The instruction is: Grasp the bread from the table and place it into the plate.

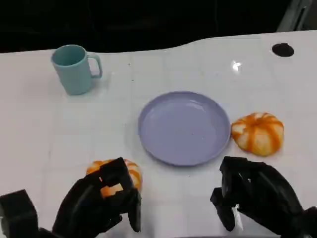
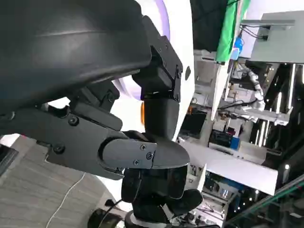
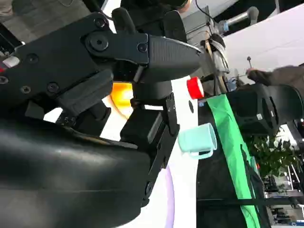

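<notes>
Orange bread under left hand (plate just beyond).

No legible text, label, brand, number or sign appears in any of the three views. The teal mug, the purple plate and the white table carry plain, unmarked surfaces. Background equipment in the wrist views is too blurred to read.
</notes>
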Robot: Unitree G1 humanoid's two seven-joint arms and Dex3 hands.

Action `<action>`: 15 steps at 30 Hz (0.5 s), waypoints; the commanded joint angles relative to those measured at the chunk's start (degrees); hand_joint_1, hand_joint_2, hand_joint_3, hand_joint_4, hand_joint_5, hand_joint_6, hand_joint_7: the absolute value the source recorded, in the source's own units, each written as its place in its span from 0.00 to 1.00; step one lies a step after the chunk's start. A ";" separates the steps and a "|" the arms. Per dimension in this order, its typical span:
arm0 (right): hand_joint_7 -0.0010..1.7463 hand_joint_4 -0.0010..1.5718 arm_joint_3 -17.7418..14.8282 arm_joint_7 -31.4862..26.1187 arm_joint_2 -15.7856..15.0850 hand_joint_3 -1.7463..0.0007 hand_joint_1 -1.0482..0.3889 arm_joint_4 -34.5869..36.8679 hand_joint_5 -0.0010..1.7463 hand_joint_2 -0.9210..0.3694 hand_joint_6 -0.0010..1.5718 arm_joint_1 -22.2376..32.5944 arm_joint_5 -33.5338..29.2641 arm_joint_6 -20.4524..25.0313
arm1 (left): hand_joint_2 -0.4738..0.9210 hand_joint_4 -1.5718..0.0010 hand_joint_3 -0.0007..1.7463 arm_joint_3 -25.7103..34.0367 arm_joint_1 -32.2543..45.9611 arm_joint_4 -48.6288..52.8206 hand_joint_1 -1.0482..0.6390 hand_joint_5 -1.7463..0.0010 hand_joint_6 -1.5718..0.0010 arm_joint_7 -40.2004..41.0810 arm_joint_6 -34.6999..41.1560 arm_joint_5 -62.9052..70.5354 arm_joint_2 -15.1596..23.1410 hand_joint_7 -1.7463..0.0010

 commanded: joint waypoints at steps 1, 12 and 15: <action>0.87 0.77 -0.58 -0.06 -0.06 0.61 0.06 0.34 0.96 0.14 0.66 -0.64 0.31 -0.12 | 1.00 0.40 0.18 0.75 -0.42 0.23 0.26 0.00 0.54 -0.35 -1.10 0.45 0.62 0.00; 0.87 0.76 -0.56 0.61 -0.25 0.63 0.07 1.34 0.95 0.11 0.66 -1.23 0.02 -1.36 | 1.00 0.40 0.16 0.81 -0.84 0.48 0.24 0.00 0.53 -0.07 -1.05 0.96 0.45 0.00; 0.86 0.77 -0.64 1.01 -0.16 0.64 0.07 1.66 0.95 0.12 0.66 -1.42 0.25 -1.62 | 1.00 0.40 0.17 0.87 -0.97 0.48 0.25 0.00 0.53 -0.62 -1.14 0.69 0.63 0.00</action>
